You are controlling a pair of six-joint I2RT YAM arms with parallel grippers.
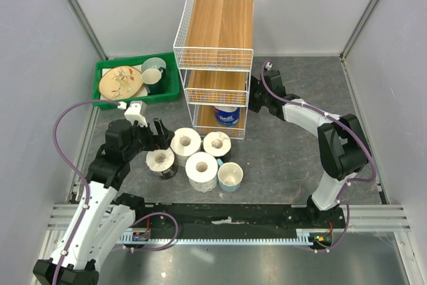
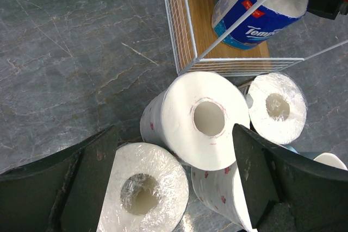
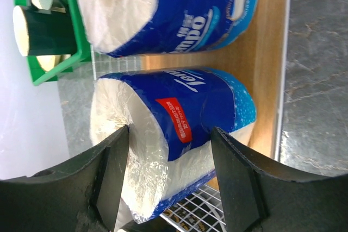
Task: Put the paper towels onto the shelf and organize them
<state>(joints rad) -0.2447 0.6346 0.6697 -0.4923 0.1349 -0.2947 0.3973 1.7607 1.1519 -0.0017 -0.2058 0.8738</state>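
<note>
The shelf (image 1: 217, 45) stands at the back centre. Two blue-wrapped paper towels lie on its bottom board (image 3: 266, 52). My right gripper (image 3: 169, 131) reaches in from the right (image 1: 255, 95) and is shut on the nearer blue roll (image 3: 185, 118); the other blue roll (image 3: 163, 9) lies beside it. Several white rolls stand on the table in front of the shelf: (image 1: 185, 143), (image 1: 217, 143), (image 1: 201, 170), and a film-wrapped one (image 1: 161, 161). My left gripper (image 1: 160, 133) is open above them. Its fingers straddle the film-wrapped roll (image 2: 144, 191) and the plain roll (image 2: 204, 118).
A green tray (image 1: 107, 69) with a plate and cup sits left of the shelf. A pale blue cup (image 1: 229, 175) stands against the front rolls. Grey walls and metal posts close in both sides.
</note>
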